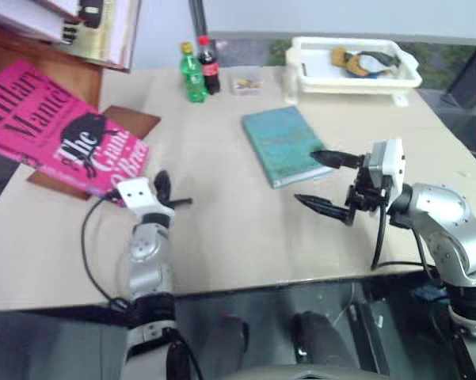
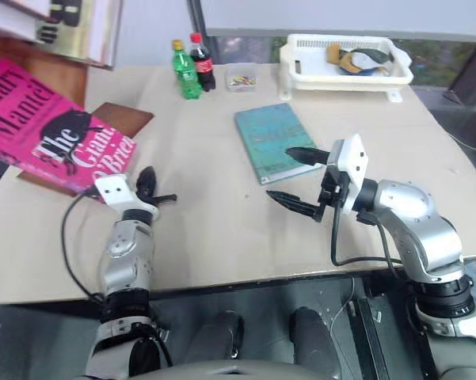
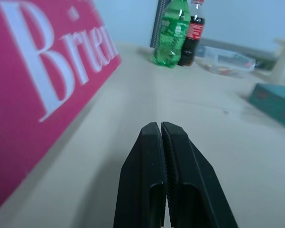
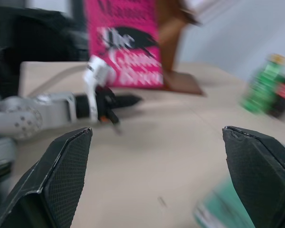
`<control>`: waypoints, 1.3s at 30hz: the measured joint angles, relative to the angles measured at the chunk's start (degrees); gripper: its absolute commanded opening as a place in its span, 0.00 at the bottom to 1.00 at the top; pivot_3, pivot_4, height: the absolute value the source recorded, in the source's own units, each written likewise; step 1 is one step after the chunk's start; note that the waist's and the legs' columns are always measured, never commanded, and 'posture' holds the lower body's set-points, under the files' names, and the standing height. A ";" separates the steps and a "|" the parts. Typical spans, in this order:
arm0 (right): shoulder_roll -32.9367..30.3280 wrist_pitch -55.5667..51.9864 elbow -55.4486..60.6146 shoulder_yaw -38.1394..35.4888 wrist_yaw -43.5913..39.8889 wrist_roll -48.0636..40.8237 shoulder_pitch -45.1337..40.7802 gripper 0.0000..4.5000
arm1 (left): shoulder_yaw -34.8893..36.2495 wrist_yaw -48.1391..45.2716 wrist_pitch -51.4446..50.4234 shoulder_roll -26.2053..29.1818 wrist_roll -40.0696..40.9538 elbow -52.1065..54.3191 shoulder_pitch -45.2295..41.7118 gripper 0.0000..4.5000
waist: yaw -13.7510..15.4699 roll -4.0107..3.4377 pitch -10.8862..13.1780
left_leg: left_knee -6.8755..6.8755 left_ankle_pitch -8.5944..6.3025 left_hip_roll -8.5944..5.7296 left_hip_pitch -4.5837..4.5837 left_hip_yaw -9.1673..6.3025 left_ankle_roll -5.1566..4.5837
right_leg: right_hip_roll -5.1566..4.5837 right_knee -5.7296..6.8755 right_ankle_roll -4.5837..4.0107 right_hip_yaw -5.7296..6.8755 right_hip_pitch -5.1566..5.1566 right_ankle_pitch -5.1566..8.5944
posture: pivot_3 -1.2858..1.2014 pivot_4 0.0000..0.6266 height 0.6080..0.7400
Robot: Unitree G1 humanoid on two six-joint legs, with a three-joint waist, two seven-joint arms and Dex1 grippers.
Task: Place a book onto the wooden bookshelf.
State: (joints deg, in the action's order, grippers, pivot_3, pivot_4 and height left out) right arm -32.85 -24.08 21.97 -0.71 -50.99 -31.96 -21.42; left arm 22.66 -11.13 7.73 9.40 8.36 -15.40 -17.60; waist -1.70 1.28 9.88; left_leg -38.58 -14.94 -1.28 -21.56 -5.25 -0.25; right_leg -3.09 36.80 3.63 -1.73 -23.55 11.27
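Note:
The magenta book (image 1: 55, 131), with large black and white lettering, leans slanted against the reddish-brown wooden bookshelf (image 1: 83, 79) at the table's left edge. My left gripper (image 1: 177, 198) lies low over the table just right of the book's lower corner. In the left wrist view its fingers (image 3: 154, 156) are pressed together with nothing between them, and the book's cover (image 3: 33, 90) runs alongside, apart from them. My right gripper (image 1: 305, 176) hovers open and empty over the near end of a teal book (image 1: 283, 145), pointing towards the left arm (image 4: 47, 111).
A green bottle (image 1: 193, 75) and a cola bottle (image 1: 211, 67) stand at the table's back, beside a small clear box (image 1: 246, 83). A white basket (image 1: 356, 75) with items sits back right. Cream books (image 1: 103, 32) stand on the shelf's upper board.

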 measured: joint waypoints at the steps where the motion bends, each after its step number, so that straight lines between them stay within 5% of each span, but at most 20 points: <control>1: 0.02 -0.09 0.42 -0.07 0.37 -0.03 0.06 1.00 | 0.16 -0.90 0.16 2.01 0.67 0.21 0.71 0.03 | -0.24 0.00 0.00 | 0.15 0.01 0.05 -0.05 0.00 0.01 | 0.04 0.02 -0.05 -0.01 -0.14 0.01 | 0.52 0.24 1.00; 18: 1.27 0.52 0.67 0.03 1.55 0.21 0.80 1.00 | -6.63 -9.47 -9.90 7.21 9.32 22.94 9.80 0.03 | 0.98 -0.05 0.03 | 0.26 -0.01 0.01 -0.22 0.06 0.02 | -0.09 -0.28 -0.07 0.04 -0.17 0.03 | 0.52 0.24 1.00; 30: 1.54 0.64 0.53 0.25 1.72 0.58 0.71 1.00 | -1.47 -14.08 -3.09 23.47 7.06 9.31 -0.35 0.03 | 1.00 -0.08 0.09 | 0.26 -0.01 0.04 -0.29 0.06 0.02 | -0.03 -0.39 -0.06 0.05 -0.18 0.03 | 0.52 0.24 1.00; 39: 2.13 0.85 0.43 0.30 2.21 1.42 0.50 1.00 | -0.04 -9.78 -4.10 27.56 6.52 5.11 -12.18 0.03 | 0.16 -0.14 0.13 | 0.40 -0.01 0.14 -0.22 0.07 0.03 | 0.06 -0.42 -0.06 0.05 -0.22 0.03 | 0.52 0.24 1.00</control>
State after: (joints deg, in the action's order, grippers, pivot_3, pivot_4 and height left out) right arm -30.72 -23.23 22.41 -0.41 -48.78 -30.54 -20.92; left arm 22.62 -20.91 3.63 36.96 14.88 -10.29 -29.78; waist -1.54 1.14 10.01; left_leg -38.18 -14.96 -1.14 -21.78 -5.17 -0.22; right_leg -3.04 36.38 3.57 -1.68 -23.77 11.30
